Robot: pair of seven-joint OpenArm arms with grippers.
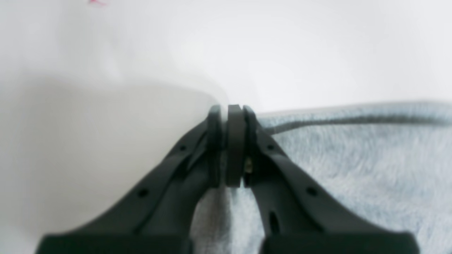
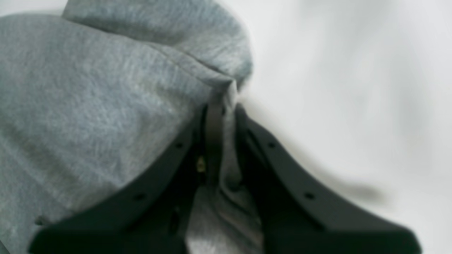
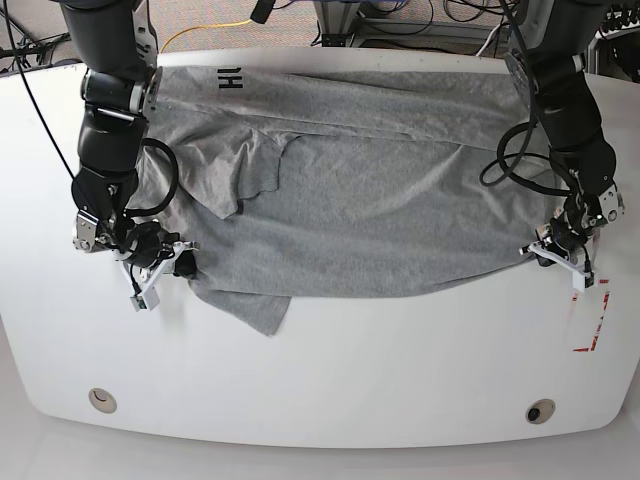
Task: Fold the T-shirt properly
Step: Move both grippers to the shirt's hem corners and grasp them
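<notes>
The heather-grey T-shirt point(image 3: 380, 210) lies spread and wrinkled across the white table point(image 3: 350, 380), its black lettering point(image 3: 231, 79) at the far left edge. My right gripper point(image 3: 180, 265) is at the shirt's near left corner. In the right wrist view it point(image 2: 220, 106) is shut on a bunched fold of the grey cloth point(image 2: 88, 106). My left gripper point(image 3: 553, 252) is at the shirt's right edge. Seen from the left wrist, its fingertips point(image 1: 235, 109) are pressed together at the hem, with the fabric point(image 1: 353, 169) running off to the right and some cloth showing between the fingers.
Red tape marks point(image 3: 590, 320) lie on the table just right of my left gripper. Two round holes point(image 3: 100, 399) point(image 3: 540, 411) sit near the table's front edge. Cables and equipment stand behind the far edge.
</notes>
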